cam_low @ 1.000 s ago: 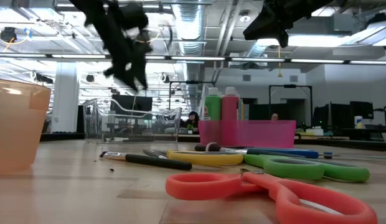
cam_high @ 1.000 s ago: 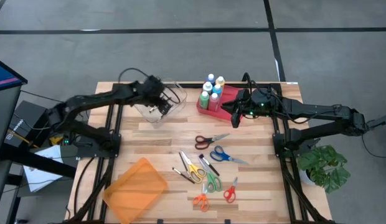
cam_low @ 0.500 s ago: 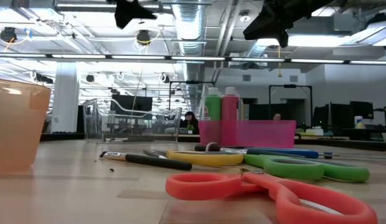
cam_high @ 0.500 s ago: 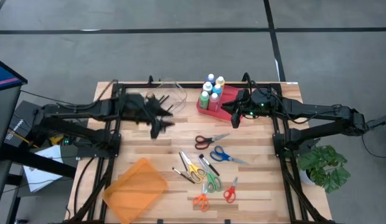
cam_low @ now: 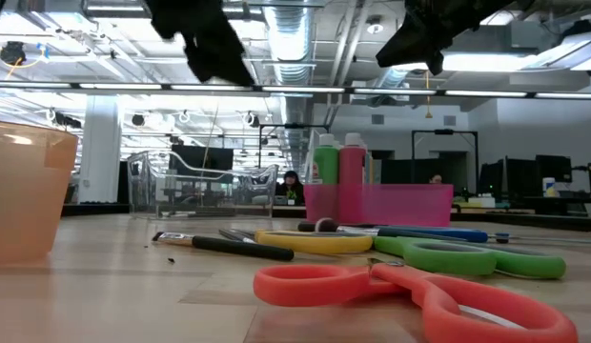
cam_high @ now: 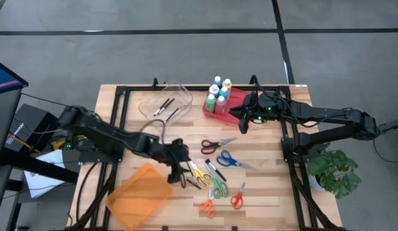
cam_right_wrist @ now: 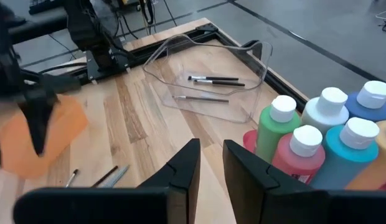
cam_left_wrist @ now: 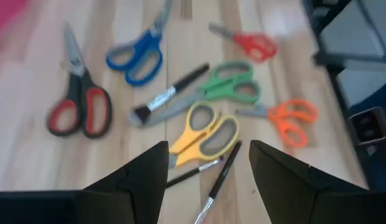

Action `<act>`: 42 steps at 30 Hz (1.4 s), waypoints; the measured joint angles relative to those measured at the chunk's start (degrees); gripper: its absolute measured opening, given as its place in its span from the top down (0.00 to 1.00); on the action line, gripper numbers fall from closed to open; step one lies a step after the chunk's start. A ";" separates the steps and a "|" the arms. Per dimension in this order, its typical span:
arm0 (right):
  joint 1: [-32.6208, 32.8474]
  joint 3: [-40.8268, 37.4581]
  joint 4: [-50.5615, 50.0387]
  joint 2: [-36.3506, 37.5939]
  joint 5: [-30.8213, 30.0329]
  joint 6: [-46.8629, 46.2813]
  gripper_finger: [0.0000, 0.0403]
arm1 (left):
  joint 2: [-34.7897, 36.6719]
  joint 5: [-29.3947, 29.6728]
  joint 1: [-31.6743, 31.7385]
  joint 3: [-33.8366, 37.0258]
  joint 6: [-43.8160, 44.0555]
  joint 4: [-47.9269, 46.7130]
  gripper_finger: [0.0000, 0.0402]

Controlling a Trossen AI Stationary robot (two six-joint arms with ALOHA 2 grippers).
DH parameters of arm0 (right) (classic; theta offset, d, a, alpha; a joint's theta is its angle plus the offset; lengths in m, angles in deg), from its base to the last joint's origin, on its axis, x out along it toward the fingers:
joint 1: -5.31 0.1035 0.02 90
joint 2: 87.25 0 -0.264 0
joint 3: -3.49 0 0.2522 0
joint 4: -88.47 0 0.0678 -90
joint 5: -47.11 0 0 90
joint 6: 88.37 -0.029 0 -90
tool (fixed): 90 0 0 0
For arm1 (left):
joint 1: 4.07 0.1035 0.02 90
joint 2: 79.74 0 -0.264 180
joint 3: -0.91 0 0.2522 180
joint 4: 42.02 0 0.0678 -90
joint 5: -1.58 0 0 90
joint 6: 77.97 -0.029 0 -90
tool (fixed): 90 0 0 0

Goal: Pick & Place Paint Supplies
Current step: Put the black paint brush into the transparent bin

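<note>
Pink bin (cam_high: 230, 110) holds paint bottles (cam_high: 217, 94). Clear tray (cam_high: 167, 104) holds brushes (cam_high: 165, 109). Left gripper (cam_high: 178, 168) parted, empty, over scissors (cam_high: 198, 172); right gripper (cam_high: 240, 119) parted, empty, beside bin.

In the low view we see only two paint bottles (cam_low: 339, 159), green and red, cut off below by the pink tray (cam_low: 378, 203); the rest are hidden behind them. The right wrist view crops the far-right blue bottle (cam_right_wrist: 375, 101) at its edge. From above, the brushes (cam_high: 165, 107) in the clear bin (cam_high: 165, 102) are clear enough for us to count.
</note>
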 joint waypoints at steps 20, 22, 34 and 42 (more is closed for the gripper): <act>2.99 0.00 -2.64 0.00 0.10 0.00 0.83 | -20.55 -13.99 -0.21 0.02 -9.31 7.49 0.47; 3.08 0.00 -2.82 0.00 0.10 0.00 0.83 | -21.51 -14.11 -0.63 0.04 -9.82 7.74 0.47; 3.06 0.00 -3.02 0.00 -0.01 0.00 0.83 | -23.32 -10.04 -1.54 -0.13 -12.33 8.14 0.56; 3.06 0.00 -3.01 0.00 -0.03 -0.02 0.83 | -23.32 -9.46 -1.37 -0.11 -12.19 7.28 0.80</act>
